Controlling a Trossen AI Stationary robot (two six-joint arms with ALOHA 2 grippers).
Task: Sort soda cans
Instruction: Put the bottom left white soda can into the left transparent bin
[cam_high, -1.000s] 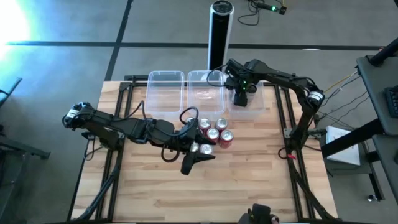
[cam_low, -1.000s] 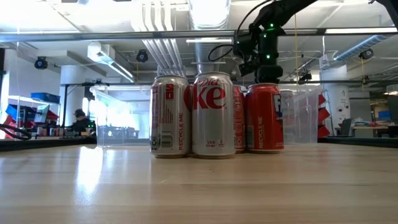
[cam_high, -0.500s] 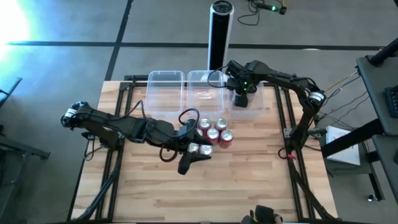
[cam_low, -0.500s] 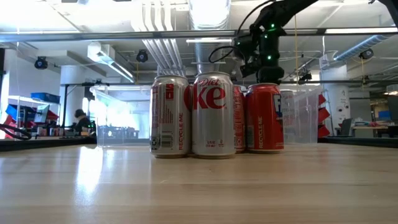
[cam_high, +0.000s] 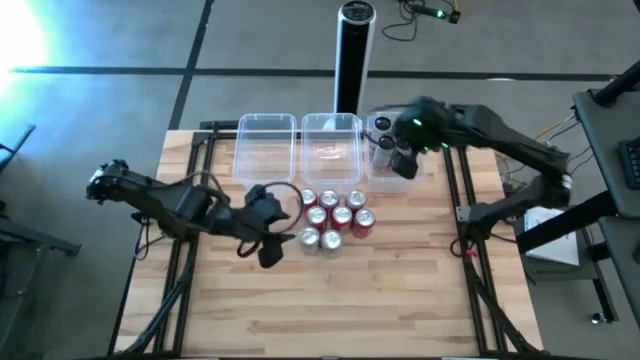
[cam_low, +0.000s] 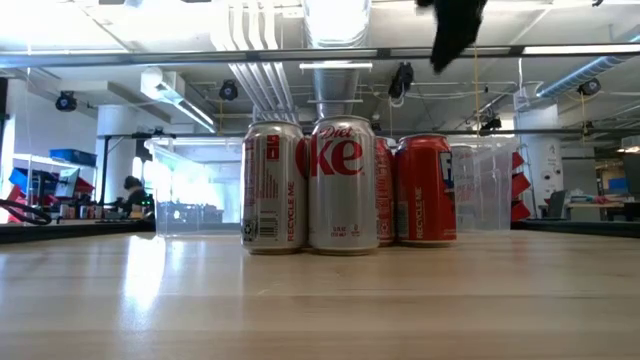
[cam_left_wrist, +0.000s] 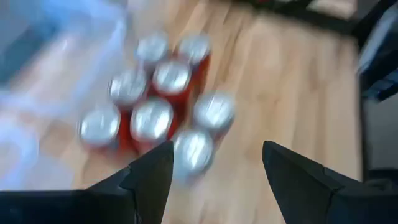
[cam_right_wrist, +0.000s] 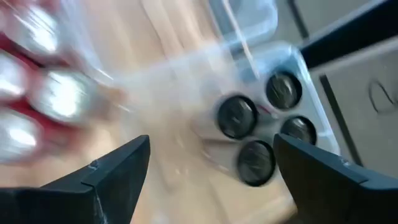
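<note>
Pale wooden table (cam_high: 400, 290) under both arms, grey floor around it. Left gripper (cam_high: 268, 245) open and empty, fingers (cam_left_wrist: 149, 180) spread, hovering just beside the near-left edge of the can cluster, not touching. Right gripper (cam_high: 402, 158) open too, nothing held, fingers (cam_right_wrist: 115, 171) wide apart above the rightmost clear tub (cam_high: 425, 168). Four dark-topped cans (cam_right_wrist: 239, 118) standing upright together inside that tub. Eight soda cans (cam_high: 331, 213) with silver tops, mostly red, two silver, packed upright mid-table, touching one another, just in front of the tubs. Two more clear tubs (cam_high: 266, 145) along the far edge, side by side. Tall black cylinder (cam_high: 352, 55) beyond the table.
</note>
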